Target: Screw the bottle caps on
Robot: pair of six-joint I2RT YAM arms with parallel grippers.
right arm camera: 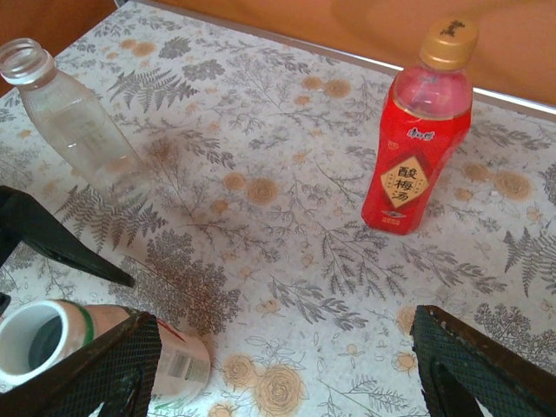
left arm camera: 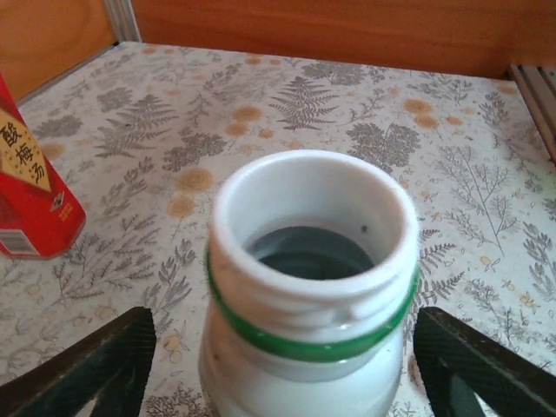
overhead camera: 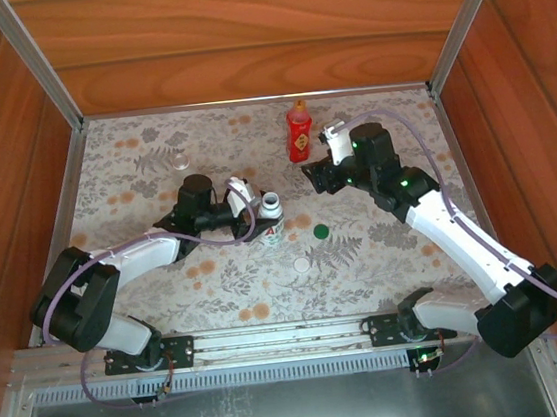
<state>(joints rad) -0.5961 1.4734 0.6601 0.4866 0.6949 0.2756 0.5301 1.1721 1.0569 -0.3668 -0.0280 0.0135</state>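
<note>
Presently, L gripper [left arm camera: 284,317] straddles the white bottle [left arm camera: 306,287] near the centre of the table [overhead camera: 122,156]: jaws wide, pads [left arm camera: 95,365] just beside the body w/o touching, nothing gripped. R gripper [right arm camera: 282,323] hangs open and empty just right of the table's middle, near the red bottle [right arm camera: 419,148], which already wears its golden-brown cap [right arm camera: 449,41]. To do the step well: close L on the body below the green neck ring [left arm camera: 304,347], firm enough to stop rotation w/o crushing. R should fetch the green cap [overhead camera: 320,231] (prob. the match, judging by the ring), lying just right of the bottle toward the near edge, seat it level on the mouth, then turn. White bottle: opaque, seemingly upright, mouth open, thread ridges showing, printed label on its side.
</note>
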